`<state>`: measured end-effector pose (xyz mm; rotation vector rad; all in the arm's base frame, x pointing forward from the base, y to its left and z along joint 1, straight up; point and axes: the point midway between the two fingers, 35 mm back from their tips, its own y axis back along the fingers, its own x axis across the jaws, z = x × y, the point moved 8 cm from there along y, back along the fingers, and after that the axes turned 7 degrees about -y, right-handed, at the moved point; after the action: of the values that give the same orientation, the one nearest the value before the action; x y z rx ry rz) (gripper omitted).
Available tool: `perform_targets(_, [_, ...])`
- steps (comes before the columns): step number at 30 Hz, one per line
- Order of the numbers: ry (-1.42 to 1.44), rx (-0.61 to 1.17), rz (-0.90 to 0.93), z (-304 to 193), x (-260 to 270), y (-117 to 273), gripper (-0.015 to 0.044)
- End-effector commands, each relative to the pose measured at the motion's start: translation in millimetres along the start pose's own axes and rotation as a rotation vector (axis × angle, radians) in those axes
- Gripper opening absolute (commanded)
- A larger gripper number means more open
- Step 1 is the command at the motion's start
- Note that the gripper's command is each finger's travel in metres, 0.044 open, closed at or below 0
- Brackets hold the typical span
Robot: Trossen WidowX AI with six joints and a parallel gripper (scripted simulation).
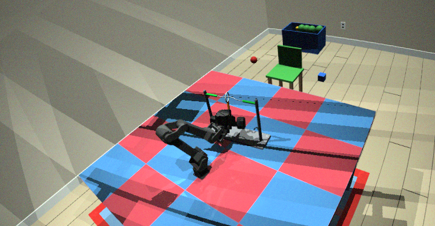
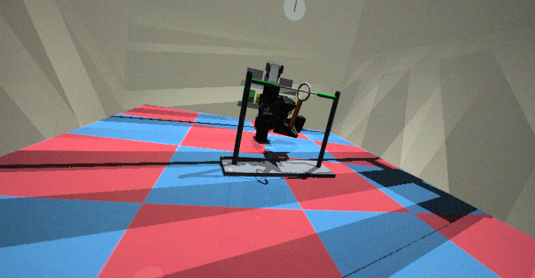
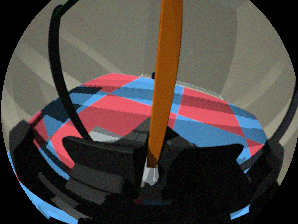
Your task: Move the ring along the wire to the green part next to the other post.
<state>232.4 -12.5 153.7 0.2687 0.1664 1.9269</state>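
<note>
The ring [image 1: 225, 97] [image 2: 310, 91] is around the thin grey wire [image 1: 235, 98] [image 2: 286, 87], nearer the green part [image 1: 211, 94] [image 2: 326, 95] on the left in the top view than the other green part [image 1: 248, 102] [image 2: 263, 82]. The wire appears to pass through the ring; whether they touch is too small to tell. The orange handle [image 1: 228, 105] [image 2: 296, 114] [image 3: 169, 75] hangs down from the ring, slanting in the exterior view. My gripper [image 2: 293, 126] [image 3: 152, 121] is shut on the handle's lower end, below the wire. The ring is outside the wrist view.
One dark post [image 1: 208, 106] [image 2: 328, 126] stands beyond the nearer green part, the other post [image 1: 258, 118] [image 2: 242, 118] at the opposite end. Both rise from a grey base [image 1: 264, 142] [image 2: 229, 168] on the checkered table. A green chair [image 1: 285, 72] stands on the floor behind.
</note>
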Motion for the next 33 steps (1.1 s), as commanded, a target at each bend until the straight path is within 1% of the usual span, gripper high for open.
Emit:
perform_targets(1, [0.011,-0.003,0.022,1,3,1,-0.0150])
perform_targets(10, [0.002,-0.008,-0.004,-1,14,1,-0.0150])
perform_targets(33, [-0.056,-0.036,-0.177,-4,55,-3,-0.0150])
